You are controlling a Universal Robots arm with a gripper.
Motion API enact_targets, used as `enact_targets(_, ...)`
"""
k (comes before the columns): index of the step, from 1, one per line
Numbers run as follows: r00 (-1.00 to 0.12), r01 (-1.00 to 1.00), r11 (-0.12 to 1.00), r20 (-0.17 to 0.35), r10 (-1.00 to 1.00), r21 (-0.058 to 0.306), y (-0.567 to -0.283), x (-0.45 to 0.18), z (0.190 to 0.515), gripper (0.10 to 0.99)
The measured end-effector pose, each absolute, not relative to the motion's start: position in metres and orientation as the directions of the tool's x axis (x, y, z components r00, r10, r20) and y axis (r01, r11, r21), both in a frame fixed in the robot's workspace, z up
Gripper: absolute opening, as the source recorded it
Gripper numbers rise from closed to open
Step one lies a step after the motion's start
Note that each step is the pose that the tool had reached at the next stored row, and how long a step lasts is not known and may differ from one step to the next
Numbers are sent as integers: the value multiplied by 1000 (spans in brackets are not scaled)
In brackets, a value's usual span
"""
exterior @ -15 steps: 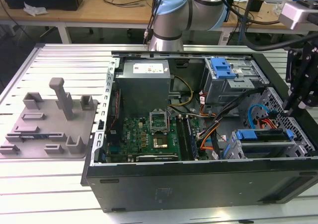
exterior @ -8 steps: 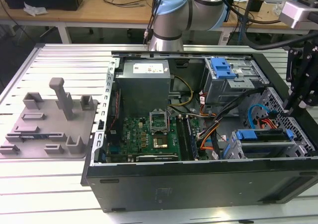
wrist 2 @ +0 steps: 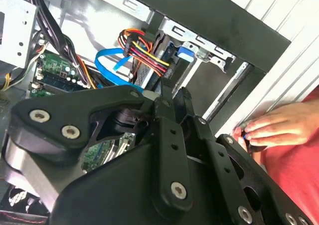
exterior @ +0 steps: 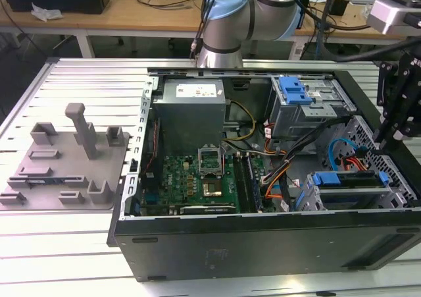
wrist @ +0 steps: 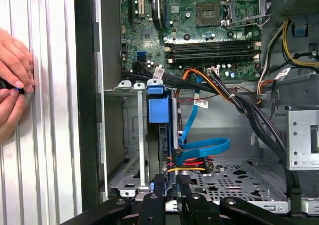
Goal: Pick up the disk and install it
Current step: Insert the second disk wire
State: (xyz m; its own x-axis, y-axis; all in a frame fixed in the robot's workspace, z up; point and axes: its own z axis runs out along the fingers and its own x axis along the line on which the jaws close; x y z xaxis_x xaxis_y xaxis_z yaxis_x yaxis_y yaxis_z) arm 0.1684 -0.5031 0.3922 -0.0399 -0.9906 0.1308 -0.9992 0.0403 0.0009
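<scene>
The open computer case [exterior: 263, 244] lies on the slatted worktop [exterior: 72, 80]. At the exterior view's lower right, the disk [exterior: 348, 180] sits in the grey drive cage [exterior: 395, 195]. The gripper [wrist: 169, 185] hangs just above it, fingers nearly together, holding nothing.

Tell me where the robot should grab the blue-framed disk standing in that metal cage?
Probably the exposed blue carrier edge of the disk, pinched across its thickness, coming straight in through the open side of the computer case. It stands on edge in the drive cage, so its flat faces are walled in, and a blue cable crowds one side.
</scene>
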Motion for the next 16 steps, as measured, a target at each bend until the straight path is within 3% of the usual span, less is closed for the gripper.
enact_targets(4, -15, -1000, 17, 188, -982, 9, -500, 168, 392, 239)
enact_targets(16, 14, -1000, -12, 206, -978, 11, -477, 168, 384, 239)
